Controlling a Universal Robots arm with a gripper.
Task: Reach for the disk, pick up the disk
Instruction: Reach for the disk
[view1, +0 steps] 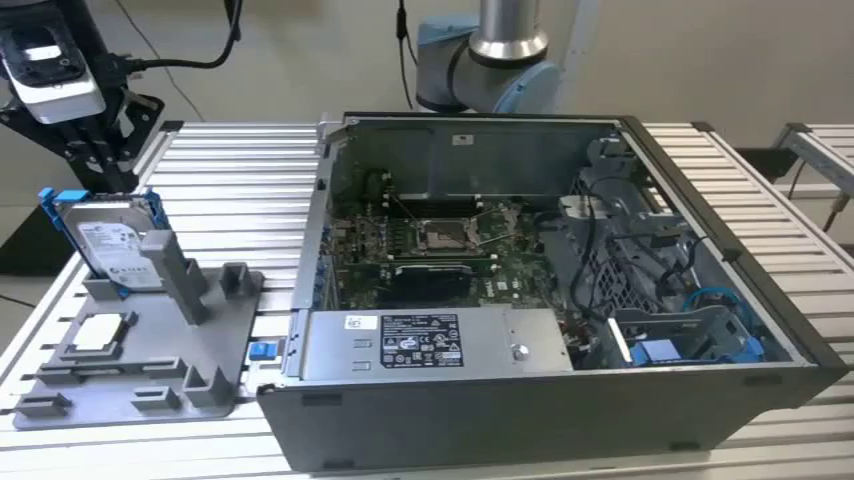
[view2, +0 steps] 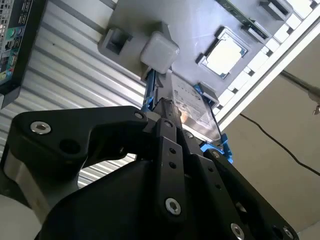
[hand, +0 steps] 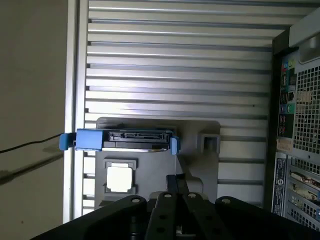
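Exterior view, from its left: gripper (view1: 114, 185) hung directly over the disk (view1: 114, 245), tips at or just above its top edge; contact could not be confirmed. Fingers (view1: 96, 150) were drawn together with nothing between them. The disk stood upright on its edge in a slot at the back of the grey fixture (view1: 147, 380), blue bracket around it and white label facing the front. A small square silver chip (view1: 96, 335) lay flat on the fixture, nearer the camera than the disk. The fixture sat on the slatted metal surface (view1: 254, 170). To the exterior view's right stood an open computer case (view1: 534, 420), with a labelled grey power supply box (view1: 427, 342) along its front. In both wrist views the disk (view2: 192, 112) (hand: 135, 136) sat beyond the fingertips.
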